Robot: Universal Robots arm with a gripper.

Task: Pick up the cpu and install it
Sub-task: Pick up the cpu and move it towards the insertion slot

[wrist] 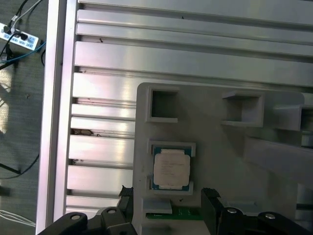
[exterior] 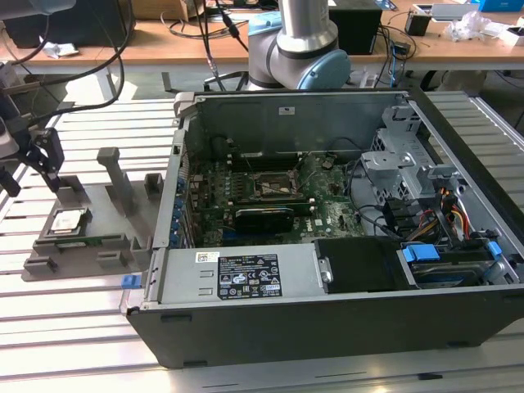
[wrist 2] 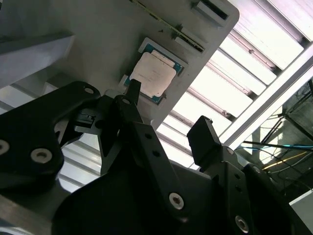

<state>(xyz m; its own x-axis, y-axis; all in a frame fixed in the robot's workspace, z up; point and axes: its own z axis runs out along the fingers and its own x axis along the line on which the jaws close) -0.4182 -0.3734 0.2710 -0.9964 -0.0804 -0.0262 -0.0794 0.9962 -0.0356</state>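
Gripper point(exterior: 31, 173) released, fingers spread wide, grasping nothing, poised above the cpu point(exterior: 68, 221) and clear of it. Cpu lying flat, metal top up, in a shallow recess of the grey tray point(exterior: 115, 205), near the tray edge away from the open case point(exterior: 327, 311), on the slatted table point(exterior: 65, 327). In the first wrist view, cpu point(wrist 2: 152, 76) point(wrist: 171, 168) framed between the two black fingers point(wrist 2: 146, 142) point(wrist: 210, 196).

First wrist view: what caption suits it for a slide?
Open end effector hovers near the cpu seated in its grey tray.
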